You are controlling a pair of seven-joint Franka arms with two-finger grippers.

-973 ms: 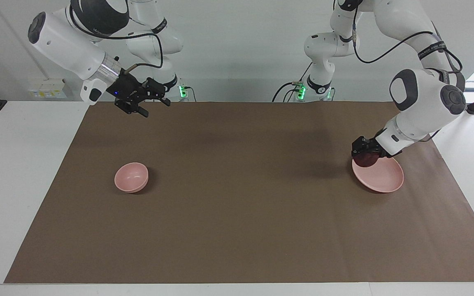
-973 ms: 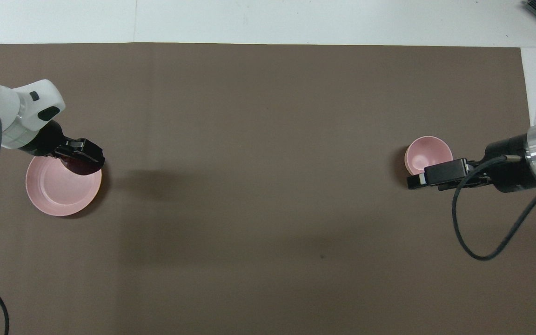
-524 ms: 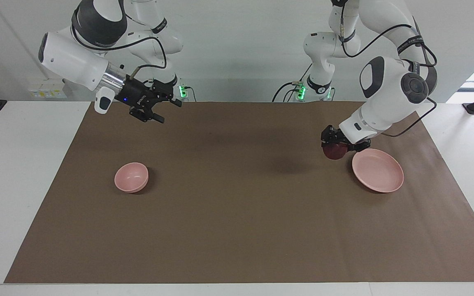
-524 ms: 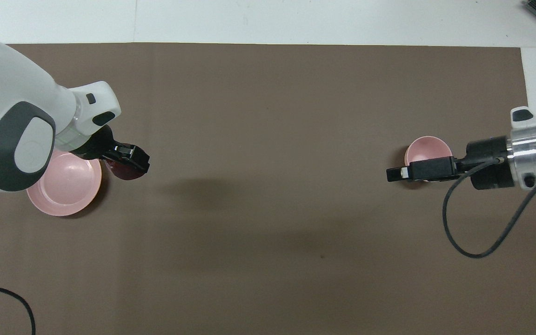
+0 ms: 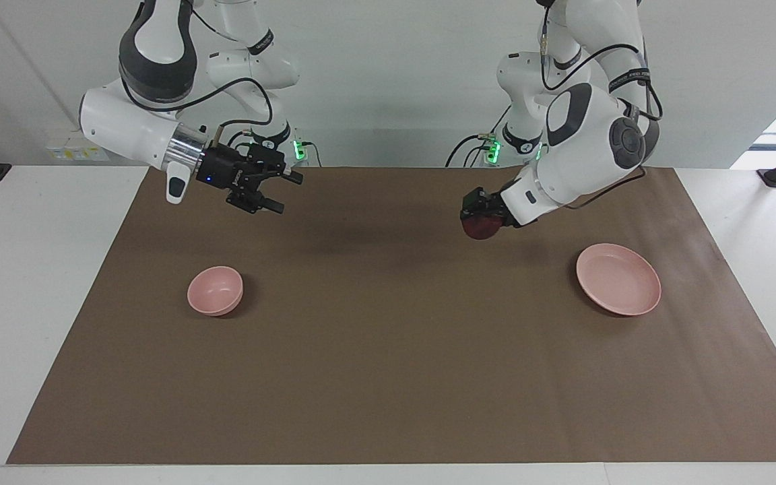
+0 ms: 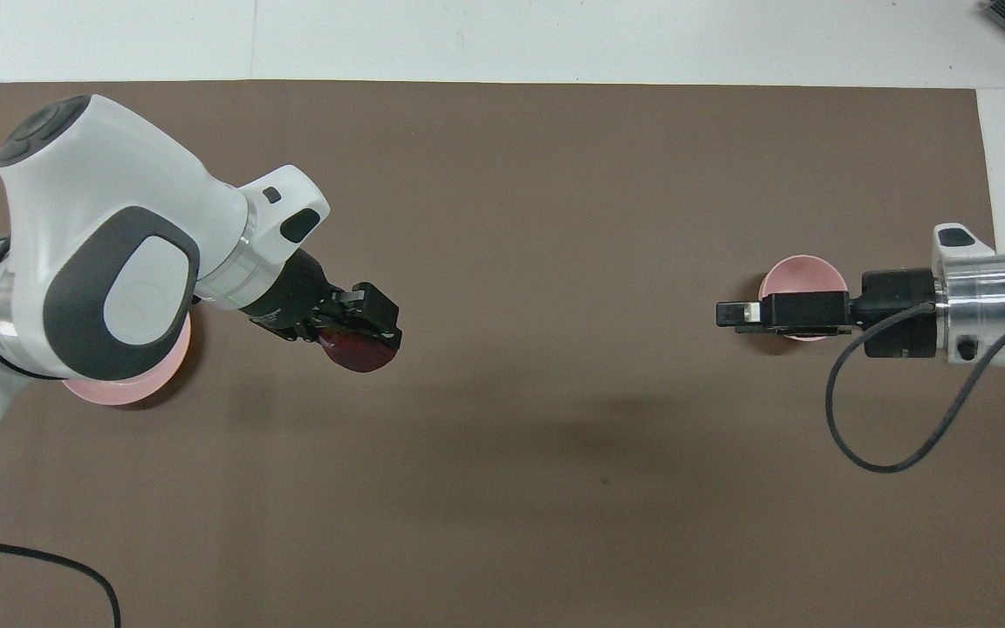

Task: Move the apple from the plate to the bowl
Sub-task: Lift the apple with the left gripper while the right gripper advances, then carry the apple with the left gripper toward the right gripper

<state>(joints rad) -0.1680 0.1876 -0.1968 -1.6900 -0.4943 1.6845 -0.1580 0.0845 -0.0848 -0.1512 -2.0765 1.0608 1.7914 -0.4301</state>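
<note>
The left hand (image 5: 477, 217) is up in the air over the brown mat (image 5: 388, 377) on the desk (image 5: 38, 269), clenched around the dark red apple (image 5: 479, 228), which hangs clear of the pale pink plate (image 5: 619, 279) lying bare at the left arm's end. The right hand (image 5: 279, 192) hovers over the mat at the right arm's end with its fingers spread apart and gripping nothing. The small pink bowl (image 5: 215, 290) sits on the mat farther from the robots than that hand's spot, well apart from the plate.
</note>
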